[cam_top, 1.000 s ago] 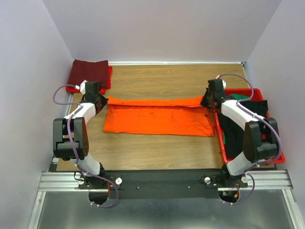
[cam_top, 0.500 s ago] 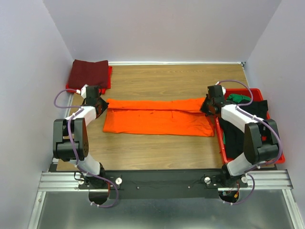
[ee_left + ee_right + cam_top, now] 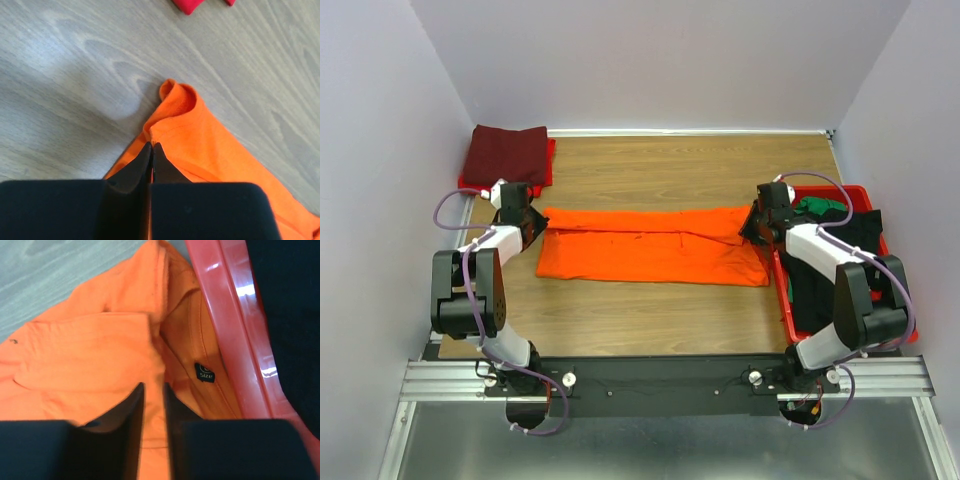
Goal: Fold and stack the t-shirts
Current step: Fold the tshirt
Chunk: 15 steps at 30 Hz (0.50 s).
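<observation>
Orange t-shirt (image 3: 650, 245): a long flat band across the middle of the top view, on the wooden table (image 3: 670, 170). My left gripper (image 3: 151, 147) is pinched closed on the shirt's left corner. My right gripper (image 3: 152, 390), at the shirt's right end beside the red tray (image 3: 225, 300), has its jaws slightly parted over the cloth. A maroon t-shirt (image 3: 505, 152) lies at upper left.
</observation>
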Available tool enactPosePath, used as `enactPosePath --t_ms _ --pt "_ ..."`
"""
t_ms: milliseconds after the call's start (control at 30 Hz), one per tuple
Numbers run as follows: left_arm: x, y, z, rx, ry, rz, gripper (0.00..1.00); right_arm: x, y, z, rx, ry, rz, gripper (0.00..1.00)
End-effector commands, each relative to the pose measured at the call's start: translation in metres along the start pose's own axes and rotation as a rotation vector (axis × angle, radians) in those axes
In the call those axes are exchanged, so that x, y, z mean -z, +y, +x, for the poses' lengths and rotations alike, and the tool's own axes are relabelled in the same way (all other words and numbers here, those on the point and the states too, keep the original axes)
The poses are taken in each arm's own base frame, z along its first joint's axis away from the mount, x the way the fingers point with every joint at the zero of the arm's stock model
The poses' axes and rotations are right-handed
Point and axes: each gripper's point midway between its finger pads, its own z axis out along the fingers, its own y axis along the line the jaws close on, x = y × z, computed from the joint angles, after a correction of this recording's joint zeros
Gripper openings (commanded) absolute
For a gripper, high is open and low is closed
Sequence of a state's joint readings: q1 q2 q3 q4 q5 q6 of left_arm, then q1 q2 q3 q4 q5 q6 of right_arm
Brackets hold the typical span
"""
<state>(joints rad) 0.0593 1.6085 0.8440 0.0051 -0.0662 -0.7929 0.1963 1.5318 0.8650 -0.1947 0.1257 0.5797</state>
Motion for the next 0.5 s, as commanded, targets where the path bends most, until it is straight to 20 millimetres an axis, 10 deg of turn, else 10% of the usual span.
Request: enactPosePath --t_ms 0,133,300,467 --pt "0.011 -0.002 -0.009 -0.003 -0.037 0.038 0.16 0.011 0.005 -0.005 -0.012 -0.026 -0.044 0.42" --pt "0.026 -0.01 -0.019 -0.008 -0.076 0.075 0.35 0.026 0.013 -0.013 0.005 -0.053 -0.096 0.54" --pt "0.041 -0.025 -0.025 -0.05 -0.123 0.092 0.35 0.027 0.032 -0.034 0.036 -0.095 -0.111 0.54" --pt "0.045 -0.06 -0.015 -0.145 -0.114 0.148 0.35 -0.007 0.032 -0.052 0.06 -0.102 -0.017 0.52"
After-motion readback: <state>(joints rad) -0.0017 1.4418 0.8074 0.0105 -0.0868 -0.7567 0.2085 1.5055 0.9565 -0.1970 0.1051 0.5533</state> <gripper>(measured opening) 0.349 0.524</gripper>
